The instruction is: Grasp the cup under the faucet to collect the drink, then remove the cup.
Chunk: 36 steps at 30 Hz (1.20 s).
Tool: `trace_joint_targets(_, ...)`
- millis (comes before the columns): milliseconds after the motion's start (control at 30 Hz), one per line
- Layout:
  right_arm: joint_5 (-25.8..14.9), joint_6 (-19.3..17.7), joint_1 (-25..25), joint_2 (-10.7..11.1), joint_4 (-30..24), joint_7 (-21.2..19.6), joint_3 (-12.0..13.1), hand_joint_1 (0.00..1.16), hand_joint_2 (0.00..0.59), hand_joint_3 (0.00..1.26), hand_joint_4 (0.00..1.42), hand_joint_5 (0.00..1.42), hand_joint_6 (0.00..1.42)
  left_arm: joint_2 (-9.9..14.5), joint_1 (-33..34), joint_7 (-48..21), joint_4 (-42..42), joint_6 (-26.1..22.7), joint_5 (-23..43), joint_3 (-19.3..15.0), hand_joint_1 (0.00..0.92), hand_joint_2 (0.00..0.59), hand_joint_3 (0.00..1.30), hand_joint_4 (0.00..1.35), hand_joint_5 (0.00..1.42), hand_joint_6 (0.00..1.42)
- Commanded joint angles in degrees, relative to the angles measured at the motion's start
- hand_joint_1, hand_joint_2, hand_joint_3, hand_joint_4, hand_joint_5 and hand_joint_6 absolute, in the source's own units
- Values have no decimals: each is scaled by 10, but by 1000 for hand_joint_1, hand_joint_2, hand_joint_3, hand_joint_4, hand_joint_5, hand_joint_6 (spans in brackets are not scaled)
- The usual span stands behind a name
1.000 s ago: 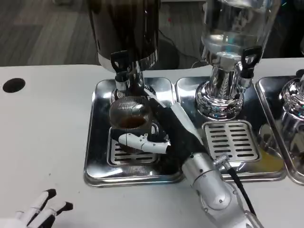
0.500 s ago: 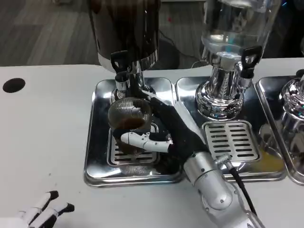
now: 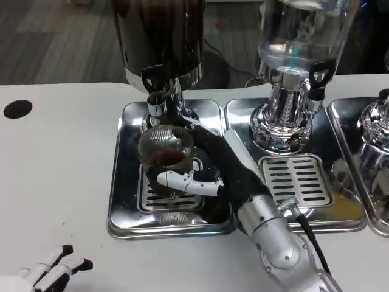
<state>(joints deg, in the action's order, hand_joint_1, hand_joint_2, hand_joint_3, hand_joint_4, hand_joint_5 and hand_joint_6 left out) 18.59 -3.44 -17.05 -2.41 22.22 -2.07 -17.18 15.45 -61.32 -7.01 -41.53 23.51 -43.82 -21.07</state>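
Observation:
A clear ribbed cup (image 3: 165, 157) with dark drink in its bottom stands on the left drip tray (image 3: 124, 182), just below the black-handled faucet (image 3: 154, 91) of the dark dispenser. My right hand (image 3: 203, 167) wraps the cup from its right side, with the white thumb across the front and the fingers behind it. My left hand (image 3: 51, 269) hovers at the bottom left corner of the table, fingers apart and holding nothing.
A second dispenser with a clear tank (image 3: 298, 36) stands on the middle tray (image 3: 298, 179) to the right, with a third one (image 3: 377, 140) at the right edge. A black hole (image 3: 17, 109) marks the table's far left.
The cup and my right hand have stayed in place under the faucet. My left hand has stayed at the same height in the corner.

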Motion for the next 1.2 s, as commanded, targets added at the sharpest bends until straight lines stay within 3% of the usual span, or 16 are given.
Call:
trace_joint_targets(33, -1, 2, 1, -1, 1, 7, -4, 721, 98, 157, 160, 169, 65, 5, -8, -10, -2, 6, 5, -4, 0, 89, 268, 107, 174, 392)
trace_joint_targets(567, 6, 3, -1, -7, 4, -8, -6, 738, 93, 212, 277, 239, 102, 6, -9, -12, 5, 14, 17, -15, 0, 89, 287, 131, 188, 391)
trace_joint_targets(900, 9, 8, -7, 1, 11, -1, -10, 743, 90, 185, 229, 219, 69, 13, 2, -20, 10, 10, 22, -17, 0, 89, 291, 138, 192, 397)
trace_joint_targets(1200, 8, 5, -1, 7, 8, -2, -11, 739, 88, 213, 268, 232, 79, 15, 8, -27, 8, 7, 27, -18, 0, 88, 291, 143, 204, 399)
